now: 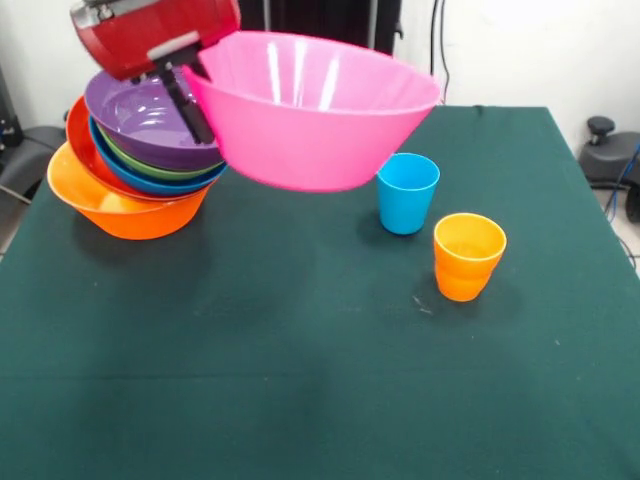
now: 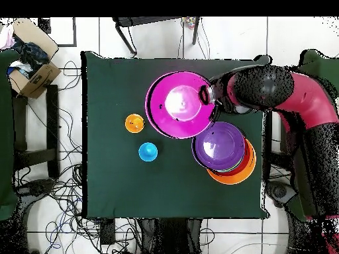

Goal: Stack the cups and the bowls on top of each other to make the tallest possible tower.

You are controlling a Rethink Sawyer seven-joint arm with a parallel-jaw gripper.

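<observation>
A big pink bowl (image 1: 310,110) (image 2: 180,104) hangs tilted in the air, my gripper (image 1: 190,95) (image 2: 210,94) shut on its rim. Just beside it leans the tower (image 1: 140,160) (image 2: 225,153): a purple bowl (image 1: 150,120) (image 2: 218,145) on top, then green, blue and red-orange bowls, nested in an orange bowl (image 1: 125,205) (image 2: 235,173) at the base. A blue cup (image 1: 407,192) (image 2: 147,152) and an orange cup (image 1: 468,255) (image 2: 134,123) stand upright on the green cloth, apart from the pile.
The green table cloth (image 1: 300,350) (image 2: 112,185) ends at its edges close behind the tower. A cardboard box (image 2: 33,66) and cables lie on the floor beside the table.
</observation>
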